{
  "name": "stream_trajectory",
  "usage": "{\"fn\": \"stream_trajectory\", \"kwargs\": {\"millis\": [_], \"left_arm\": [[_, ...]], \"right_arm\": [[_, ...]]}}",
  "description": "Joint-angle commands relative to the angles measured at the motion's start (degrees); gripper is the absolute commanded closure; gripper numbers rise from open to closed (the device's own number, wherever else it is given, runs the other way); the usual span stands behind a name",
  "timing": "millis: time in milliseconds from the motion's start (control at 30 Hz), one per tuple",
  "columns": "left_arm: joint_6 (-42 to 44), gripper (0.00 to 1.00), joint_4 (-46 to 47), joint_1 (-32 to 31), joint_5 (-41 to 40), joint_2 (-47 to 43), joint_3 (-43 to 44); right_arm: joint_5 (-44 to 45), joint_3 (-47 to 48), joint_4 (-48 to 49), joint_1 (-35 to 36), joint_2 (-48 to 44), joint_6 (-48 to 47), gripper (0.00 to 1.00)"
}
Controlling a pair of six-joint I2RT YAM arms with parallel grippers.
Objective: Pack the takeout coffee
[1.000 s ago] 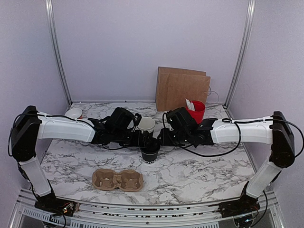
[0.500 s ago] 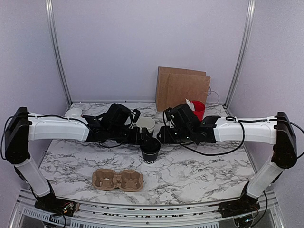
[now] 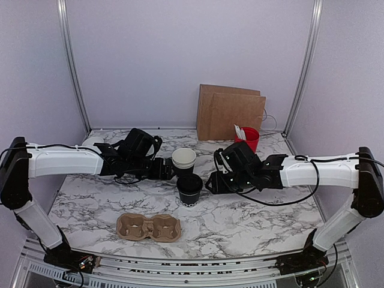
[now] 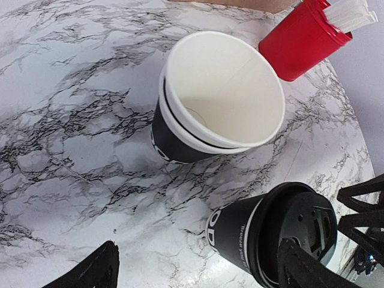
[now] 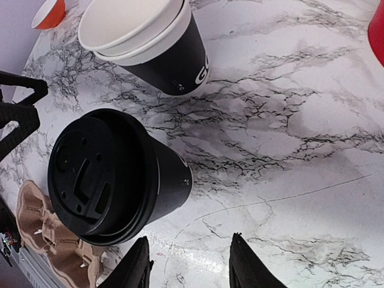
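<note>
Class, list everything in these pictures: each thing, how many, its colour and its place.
lidded cup: one, black, table centre
stacked cups: two nested, black outside, white inside, behind the lidded cup
red cup: one, holds white utensils, back right
paper bag: one, brown, against back wall
cup carrier: one, brown, empty, front
bowl: one, orange and white, back left
table: one, marbled white
left gripper: one, black, open, left of the stacked cups
right gripper: one, black, open, right of the lidded cup
</note>
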Motion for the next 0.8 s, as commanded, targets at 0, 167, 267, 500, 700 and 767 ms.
{"fn": "stream_trajectory", "kwargs": {"millis": [0,167,267,500,700,767], "left_arm": [[0.41,0.08,-3.59,0.46,-2.20,0.64,-0.13],[0.09,0.08,-3.64,0.45,-1.84,2.16,0.14],[0.01,0.08,-3.59,0.40,-1.16,2.70,0.44],[-0.42,0.08,-3.61,0.14,-0.38,3.14,0.29],[-0.82,0.08,-3.44,0.01,-2.22,1.11,-0.79],[-0.82,0.08,-3.40,-0.04,-3.38,-0.08,-0.85]], "right_arm": [[-2.53,1.20,0.59,0.31,0.73,-0.68,0.56],[-1.67,2.25,-0.04,1.32,1.44,-1.10,0.56],[-1.41,2.69,0.18,1.39,1.52,-1.33,0.56],[-0.82,3.98,0.67,1.34,2.68,-1.44,0.56],[-0.98,4.63,0.33,1.35,2.59,-1.71,0.56],[-1.66,4.47,0.34,1.48,2.83,-1.66,0.56]]}}
